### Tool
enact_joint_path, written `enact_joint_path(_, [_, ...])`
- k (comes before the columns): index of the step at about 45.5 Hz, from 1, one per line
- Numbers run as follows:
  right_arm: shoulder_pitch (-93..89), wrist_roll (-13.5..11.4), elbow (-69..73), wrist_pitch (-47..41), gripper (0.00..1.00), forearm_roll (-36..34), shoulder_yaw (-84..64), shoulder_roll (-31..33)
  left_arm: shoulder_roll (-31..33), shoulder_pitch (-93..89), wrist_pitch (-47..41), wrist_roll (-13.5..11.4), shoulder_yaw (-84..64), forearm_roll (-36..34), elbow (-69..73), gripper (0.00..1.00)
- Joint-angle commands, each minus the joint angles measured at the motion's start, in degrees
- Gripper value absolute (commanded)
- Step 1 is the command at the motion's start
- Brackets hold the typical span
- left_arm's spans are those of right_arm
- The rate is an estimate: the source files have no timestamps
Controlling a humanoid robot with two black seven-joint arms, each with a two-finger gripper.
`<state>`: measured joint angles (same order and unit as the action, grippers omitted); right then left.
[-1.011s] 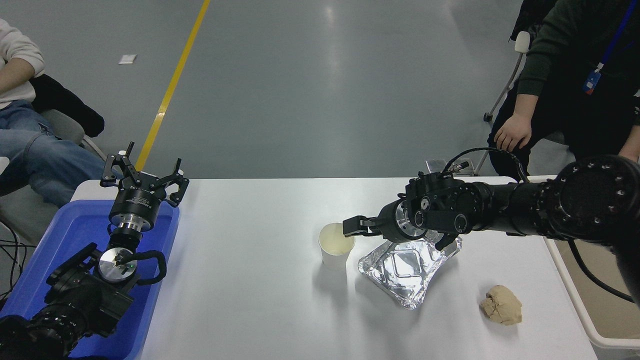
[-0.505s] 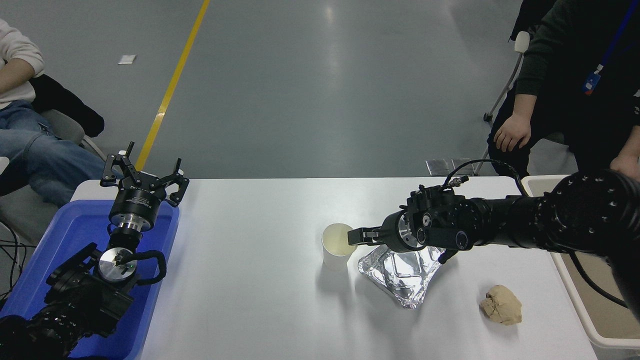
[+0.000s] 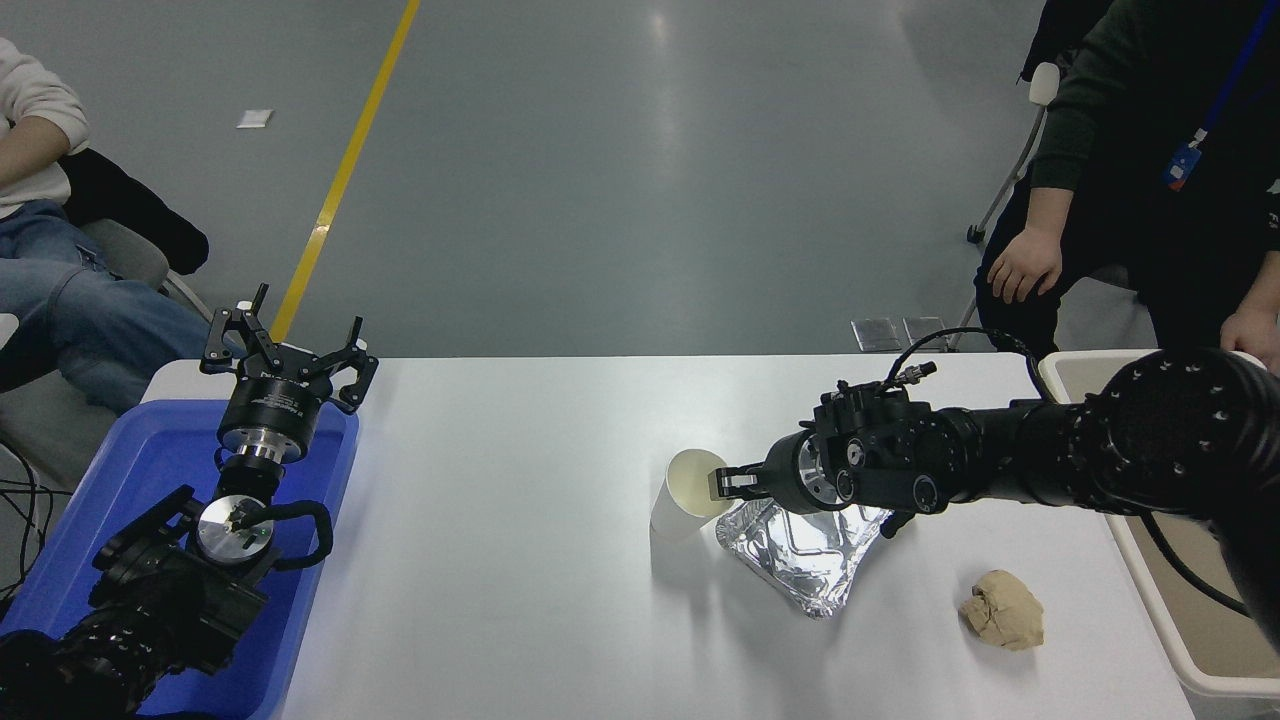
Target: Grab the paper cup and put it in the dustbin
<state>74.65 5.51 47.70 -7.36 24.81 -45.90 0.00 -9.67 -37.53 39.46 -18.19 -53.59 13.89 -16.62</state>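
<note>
Grey floor with a yellow stripe runs behind a white table, and people sit at both far corners. Near the middle of the table is the paper cup, small, white, tapered, cream inside with a rolled rim. It's tilted, mouth leaning toward the right, so its long axis slants off vertical, base down on the table. The right gripper comes in from the right and is pinched on the cup's rim, one finger inside the mouth. Just beside the cup, partly under that gripper, lies a crinkled foil tray, nothing in it that I can see. A tan lump sits further right. The dustbin is at the right edge, mostly hidden by the arm. Left gripper is parked, fingers spread, over a blue tray.
</note>
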Motion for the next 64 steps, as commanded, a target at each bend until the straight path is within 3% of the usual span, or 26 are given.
enact_joint_path(1, [0.3,2.3,-0.1,-0.1,0.0,0.9,-0.2,0.0,0.0,0.0,0.0,0.0,0.0,0.0,0.0,0.99])
enact_joint_path(21, [5.5,2.4,0.5,-0.9,0.0,0.3,-0.7,0.0,0.0,0.0,0.0,0.0,0.0,0.0,0.0,0.99])
enact_joint_path(39, [20.4,2.4,7.8,-9.5,0.0,-2.2,0.0,0.1,0.0,0.0,0.0,0.0,0.0,0.0,0.0,0.99])
enact_joint_path(51, [32.7,2.4,13.3,-15.0,0.0,-2.2,-0.9,11.4,0.0,0.0,0.0,0.0,0.0,0.0,0.0,0.99])
enact_joint_path(64, [41.1,2.3,13.6,-21.6,0.0,-2.2,-3.5,18.5,0.0,0.0,0.0,0.0,0.1,0.0,0.0,0.99])
